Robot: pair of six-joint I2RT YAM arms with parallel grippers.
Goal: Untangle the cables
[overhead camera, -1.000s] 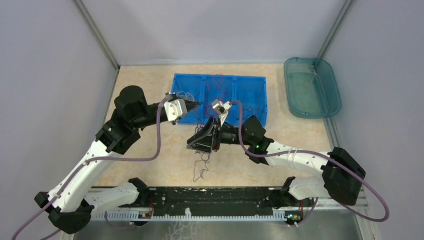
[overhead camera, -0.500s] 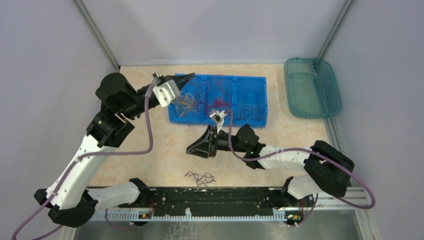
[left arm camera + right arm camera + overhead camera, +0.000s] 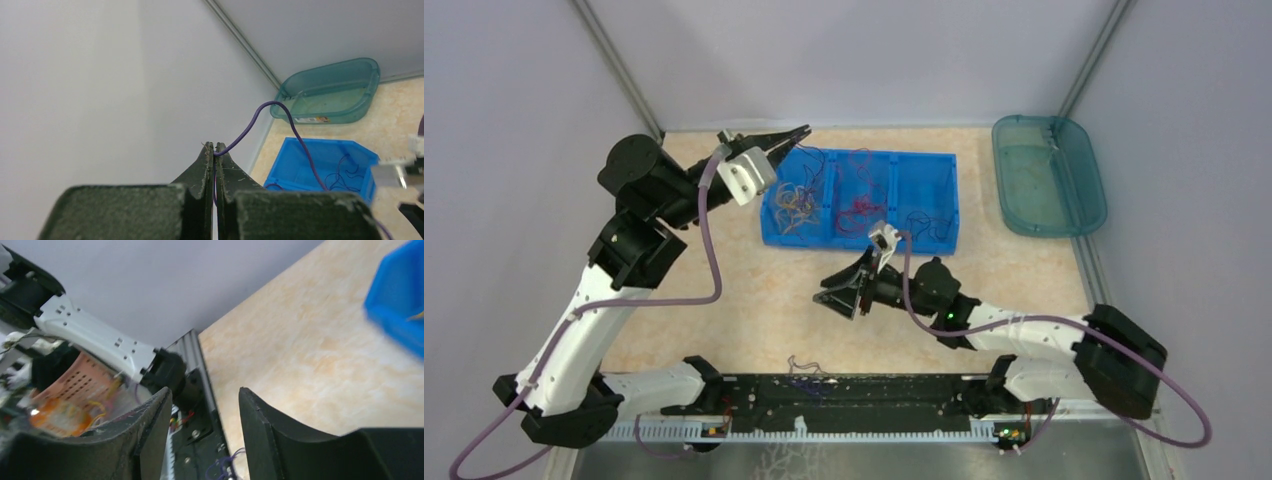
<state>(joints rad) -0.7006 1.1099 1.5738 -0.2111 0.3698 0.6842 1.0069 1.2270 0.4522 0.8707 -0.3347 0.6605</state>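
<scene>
We note the left end effector [image 3: 799, 133] high over the back-left corner of the blue bin [image 3: 944, 170]. Its jaws are pressed together on one purple cable [image 3: 280, 112]. The strand arcs up from the tips and falls toward the bin. We judge the height is meant to let it hang free of the other cables.

Inside the bin the cables lie sorted by colour: the orange-yellow bunch [image 3: 794, 200] in the left compartment, the red bunch [image 3: 856, 195] in the middle, the dark bunch [image 3: 919, 222] on the right.

The right end effector [image 3: 834, 298] hovers well above the bench [image 3: 724, 300] in front of the bin, fingers spread with nothing between them. We read it as free for the next pick.

A small purple tangle [image 3: 809, 363] lies at the near bench edge, well apart from the bin. The teal tray [image 3: 1096, 178] sits far right; we cannot make out its contents.
</scene>
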